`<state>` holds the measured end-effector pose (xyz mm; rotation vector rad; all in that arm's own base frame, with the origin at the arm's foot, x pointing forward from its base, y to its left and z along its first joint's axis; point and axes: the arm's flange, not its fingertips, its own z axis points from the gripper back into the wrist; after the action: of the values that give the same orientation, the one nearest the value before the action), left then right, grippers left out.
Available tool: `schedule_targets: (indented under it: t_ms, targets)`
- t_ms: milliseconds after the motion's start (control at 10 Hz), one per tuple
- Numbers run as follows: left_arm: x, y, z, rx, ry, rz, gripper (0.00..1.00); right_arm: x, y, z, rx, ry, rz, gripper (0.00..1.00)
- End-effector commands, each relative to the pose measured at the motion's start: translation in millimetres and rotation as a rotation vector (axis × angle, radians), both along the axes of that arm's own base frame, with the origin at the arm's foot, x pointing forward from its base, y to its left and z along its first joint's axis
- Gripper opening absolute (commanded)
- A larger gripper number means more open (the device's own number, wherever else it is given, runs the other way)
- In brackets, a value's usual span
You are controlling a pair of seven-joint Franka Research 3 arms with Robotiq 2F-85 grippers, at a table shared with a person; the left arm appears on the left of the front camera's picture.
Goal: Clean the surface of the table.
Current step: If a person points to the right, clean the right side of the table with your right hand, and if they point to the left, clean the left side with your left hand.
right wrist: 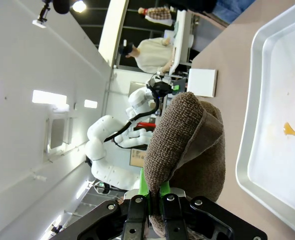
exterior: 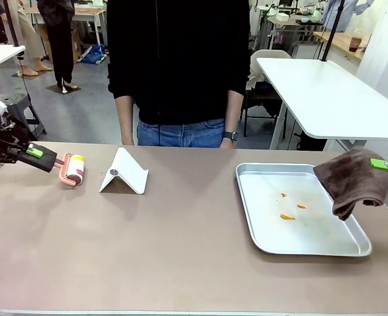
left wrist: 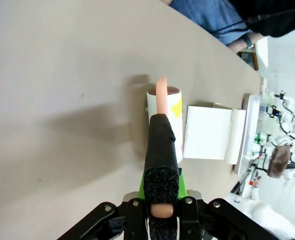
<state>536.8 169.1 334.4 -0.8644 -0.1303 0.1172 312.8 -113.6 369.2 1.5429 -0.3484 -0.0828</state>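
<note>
Left gripper [exterior: 39,154] comes first for us, at the 9 o'clock edge of the worktop [exterior: 181,257], clenched on the pink handle of a lint roller [exterior: 73,169]. In the left wrist view we see that handle squeezed between the black foam pads, with a pink neck running on to the white roll. The roll lies toward 10 o'clock, near a white folded stand [exterior: 124,172] at about 11 o'clock. We cannot tell whether the roll touches the surface.

Our right gripper [exterior: 386,164] is at 3 o'clock, closed tight on a brown cloth [exterior: 350,181]. The cloth hangs in a folded bunch over the far right corner of a metal tray [exterior: 312,240]; we cannot tell if it brushes the rim. The tray lies flat on the worktop between 3 and 4 o'clock, and a few small orange scraps [exterior: 287,216] lie inside it, near its middle.

We see the taupe worktop spread from side to side across the front view, carrying the stand and the tray. A person [exterior: 177,59] in a black top and blue jeans stands at 12 o'clock, against the far edge, arms down.
</note>
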Motion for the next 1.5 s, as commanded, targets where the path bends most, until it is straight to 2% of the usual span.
schedule_targets:
  t_ms: [0, 400, 700, 900, 1100, 1400]
  targets:
    - [-9, -28, -6, -0.004, 0.032, -0.022, 0.22, -2, 0, 1, 0.004, -0.007, 0.012, 0.01]
    - [-1, -34, 4, -0.051, 0.005, -0.007, 0.22, -2, 0, 1, 0.004, -0.007, 0.012, 0.01]
    - [-22, -15, 38, -0.133, -0.069, -0.014, 0.22, -2, 0, 1, 0.004, -0.007, 0.012, 0.01]
    - [-62, 1, 72, -0.204, -0.138, -0.060, 0.22, -2, 0, 1, 0.004, -0.007, 0.012, 0.01]
    - [-119, 24, 94, -0.216, -0.165, -0.095, 0.22, -2, 0, 1, 0.004, -0.007, 0.012, 0.01]
    - [-208, 64, 102, -0.346, -0.248, 0.001, 0.22, -2, 0, 1, 0.004, -0.007, 0.012, 0.01]
